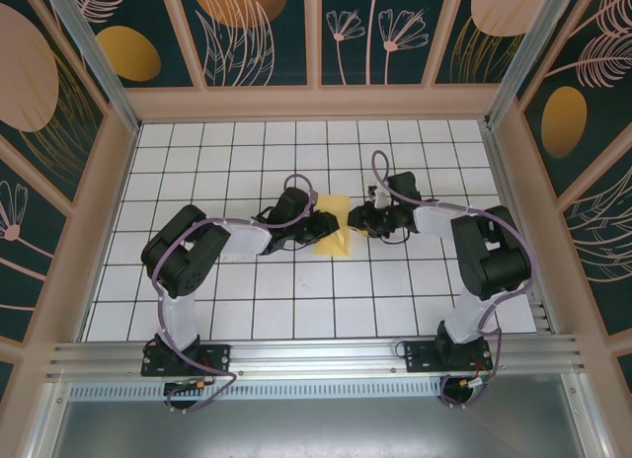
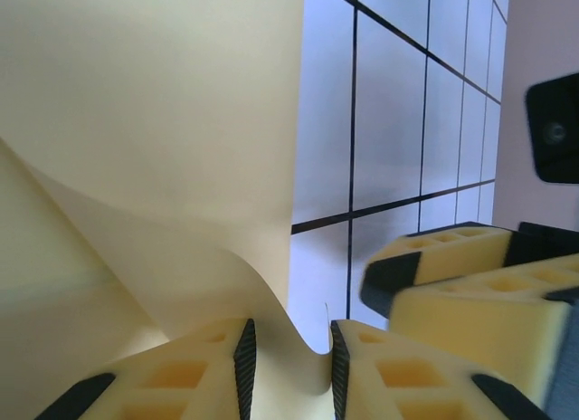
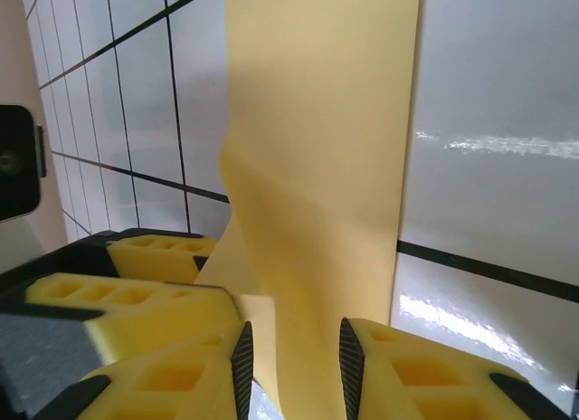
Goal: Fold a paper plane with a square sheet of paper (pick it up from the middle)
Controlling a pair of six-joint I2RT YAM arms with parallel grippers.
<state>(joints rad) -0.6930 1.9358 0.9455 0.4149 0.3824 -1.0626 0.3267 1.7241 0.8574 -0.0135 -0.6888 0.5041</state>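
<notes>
The square sheet of paper [image 1: 336,243] is pale yellow and sits mid-table between both arms, partly lifted and bowed. In the left wrist view the paper [image 2: 163,121] sags in a U between my left gripper's [image 2: 289,366] pads, which stand apart. From above, the left gripper [image 1: 329,228] reaches the sheet's left side. My right gripper [image 1: 354,219] meets it from the right. A bent strip of the paper [image 3: 317,167] rises between the right gripper's [image 3: 294,366] pads, spanning the narrow gap. Each wrist view shows the other arm's yellow fingers [image 2: 452,266] [image 3: 136,293] close by.
The white gridded table [image 1: 296,300] is walled by a pale wooden frame [image 1: 316,103] with dark patterned panels. An aluminium rail [image 1: 316,354] runs along the near edge, carrying both arm bases. The two grippers nearly touch over the sheet.
</notes>
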